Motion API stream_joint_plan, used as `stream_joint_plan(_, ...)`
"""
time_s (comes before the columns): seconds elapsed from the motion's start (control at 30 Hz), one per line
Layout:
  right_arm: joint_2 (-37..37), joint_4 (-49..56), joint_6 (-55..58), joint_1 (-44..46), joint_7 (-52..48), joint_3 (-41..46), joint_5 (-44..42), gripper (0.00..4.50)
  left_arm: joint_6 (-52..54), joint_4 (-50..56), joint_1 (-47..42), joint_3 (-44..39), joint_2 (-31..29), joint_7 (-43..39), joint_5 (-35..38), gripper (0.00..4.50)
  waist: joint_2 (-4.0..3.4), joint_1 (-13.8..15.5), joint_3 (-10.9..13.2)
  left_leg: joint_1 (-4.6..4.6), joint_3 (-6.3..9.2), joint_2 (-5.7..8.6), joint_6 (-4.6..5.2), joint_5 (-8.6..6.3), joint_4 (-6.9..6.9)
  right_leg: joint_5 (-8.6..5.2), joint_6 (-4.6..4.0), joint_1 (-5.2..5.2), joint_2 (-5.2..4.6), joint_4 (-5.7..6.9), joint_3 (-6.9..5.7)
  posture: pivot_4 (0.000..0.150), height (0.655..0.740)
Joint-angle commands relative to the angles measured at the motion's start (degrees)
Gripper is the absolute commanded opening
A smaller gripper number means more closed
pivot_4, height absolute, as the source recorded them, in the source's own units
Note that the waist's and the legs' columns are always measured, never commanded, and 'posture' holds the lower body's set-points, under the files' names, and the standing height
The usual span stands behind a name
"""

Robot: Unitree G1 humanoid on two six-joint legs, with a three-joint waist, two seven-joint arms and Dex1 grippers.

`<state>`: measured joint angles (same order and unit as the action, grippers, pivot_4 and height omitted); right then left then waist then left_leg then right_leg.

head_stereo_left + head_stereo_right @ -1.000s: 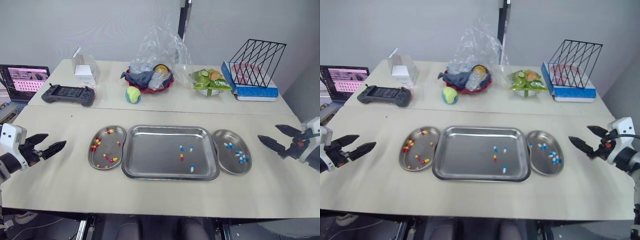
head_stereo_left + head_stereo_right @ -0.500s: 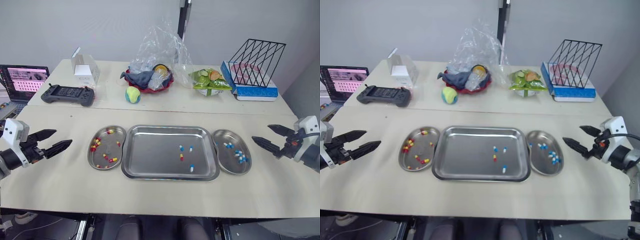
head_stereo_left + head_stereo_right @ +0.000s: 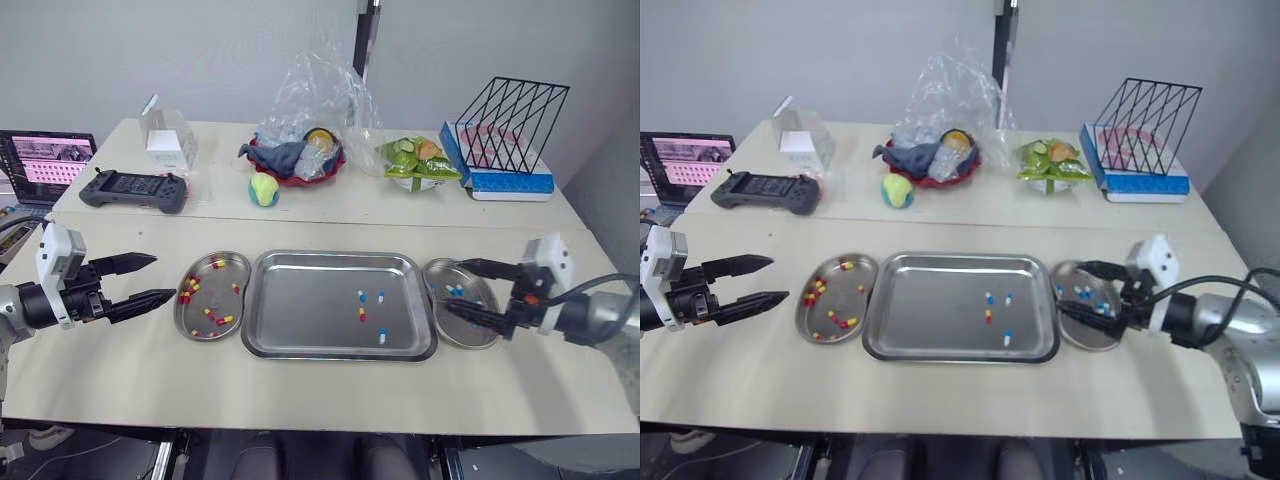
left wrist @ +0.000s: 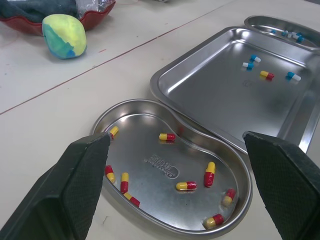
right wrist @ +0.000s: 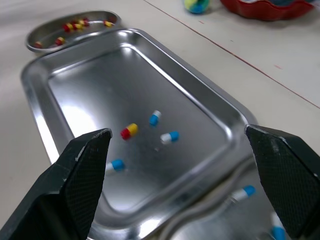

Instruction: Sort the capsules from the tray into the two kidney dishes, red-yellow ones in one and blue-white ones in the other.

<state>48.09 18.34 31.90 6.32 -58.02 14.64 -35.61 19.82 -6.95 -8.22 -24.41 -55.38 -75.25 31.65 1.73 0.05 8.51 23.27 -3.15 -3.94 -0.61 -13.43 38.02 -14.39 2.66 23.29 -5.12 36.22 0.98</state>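
A steel tray [image 3: 300, 300] in the middle of the near table holds one red-yellow capsule [image 3: 362, 314] and three blue-white capsules [image 3: 381, 297]. The left kidney dish [image 3: 233, 264] holds several red-yellow capsules [image 4: 210, 173]. The right kidney dish [image 3: 470, 340] holds several blue-white capsules. My left gripper [image 3: 165, 276] is open just left of the left dish, pointing at it. Over the right dish my right gripper [image 3: 452, 286] hangs open, its fingers pointing towards the tray [image 5: 100, 85]. Neither gripper holds anything.
On the far table lie a game controller [image 3: 136, 188], a white box [image 3: 168, 140], a red bowl under a plastic bag [image 3: 300, 150], a yellow-green ball [image 3: 264, 189], a green packet [image 3: 420, 163] and a black wire rack [image 3: 515, 115].
Both arms have moved inward. The left gripper came up to the left dish, and the right gripper travelled from the table's right edge to above the right dish.
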Motion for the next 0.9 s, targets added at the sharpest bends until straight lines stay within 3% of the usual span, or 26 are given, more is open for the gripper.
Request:
stream_joint_plan(0.03, -0.1, 2.0, 0.7, 0.8, 1.0, 1.1, -1.8, 4.50, -1.5, 1.8, 0.5, -1.2, 0.1, 0.2, 0.5, 4.47, 0.00, 0.0, 0.0, 0.00, 0.00, 0.00, 0.00, 0.00, 0.00, 0.00, 0.00, 0.00, 0.00, -0.01, 0.00, 0.150, 0.7334)
stream_joint_plan(0.67, 1.8, -0.6, -1.3, -4.5, -1.0, 8.5, -1.5, 4.50, 3.9, 7.9, -4.0, 4.3, -0.2, -1.6, 4.1, 4.47, 0.01, 0.6, 0.0, -0.03, 0.01, 0.00, 0.00, 0.00, 0.00, 0.00, 0.00, -0.02, 0.03, 0.01, 0.00, 0.150, 0.7334)
stream_joint_plan(0.9, 1.6, 2.3, -1.0, -10.9, -0.7, 15.6, -2.5, 4.50, 12.7, 17.1, -18.6, 16.9, 6.8, 3.2, 6.8, 4.47, 0.04, 1.7, 0.0, 0.04, 0.08, 0.07, 0.00, 0.00, 0.16, 0.01, 0.03, -0.12, 0.02, 0.00, 0.01, 0.150, 0.7334)
